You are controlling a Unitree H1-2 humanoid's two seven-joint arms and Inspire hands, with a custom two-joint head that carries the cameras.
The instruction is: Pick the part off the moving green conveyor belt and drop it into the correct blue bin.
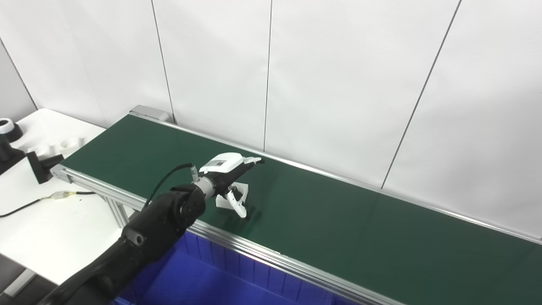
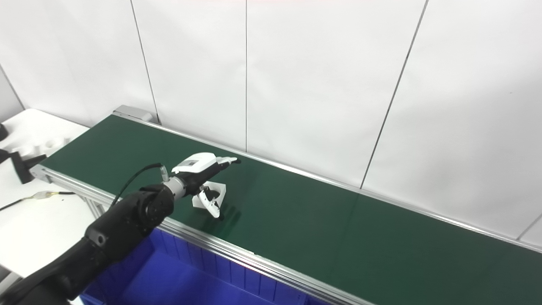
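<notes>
1. The fingers (image 1: pixel 253 160) of the left hand (image 1: pixel 228 171) are reaching out flat over the belt, while the thumb (image 1: pixel 237 205) is pointing down toward the belt surface; fingers and thumb are standing apart, not closed together.
2. The white part (image 1: pixel 237 192), an angular bracket-like piece, is lying on the green conveyor belt (image 1: pixel 338 220) directly beneath the left hand, between the fingers above and the thumb in front. Whether any finger is touching it cannot be told, and the hand is not seen lifting it.
3. The black left arm (image 1: pixel 156 228) is entering from the lower left and crossing the belt's near aluminium rail (image 1: pixel 254 248).
4. A blue bin (image 1: pixel 220 284) with ribbed walls is sitting below the near rail, under the arm.
5. A white bench (image 1: pixel 38 220) is standing to the left of the conveyor end, carrying a black cable (image 1: pixel 25 205) and a black fixture (image 1: pixel 42 165).
6. The right hand is not appearing in either view.
</notes>
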